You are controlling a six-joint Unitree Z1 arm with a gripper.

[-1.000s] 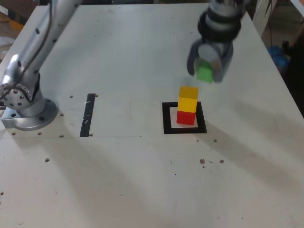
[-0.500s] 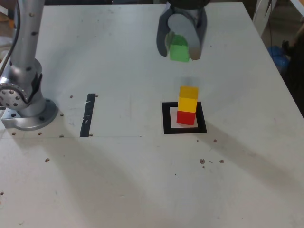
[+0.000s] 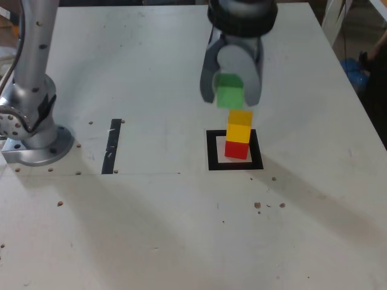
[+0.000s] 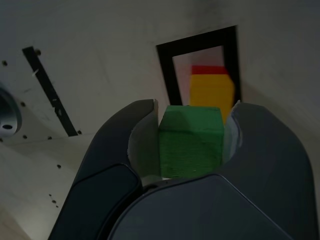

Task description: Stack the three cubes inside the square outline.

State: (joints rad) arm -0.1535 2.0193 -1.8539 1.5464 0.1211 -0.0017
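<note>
Lowering the green cube (image 3: 230, 98) toward the yellow cube (image 3: 238, 133) — nearer than a moment ago, pinched snugly in the closed gripper (image 4: 196, 106) — with yellow already on the red cube (image 3: 236, 150) inside the square outline (image 3: 212, 151), apparently leaving only final alignment, placement and release.

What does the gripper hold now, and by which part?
The green cube, held by two opposite side faces between the fingers of the gripper.

Bare tabletop (image 3: 157, 229) surrounds the square outline (image 3: 213, 157) — inside, the yellow cube (image 3: 239, 133) tops red (image 3: 236, 150).
</note>
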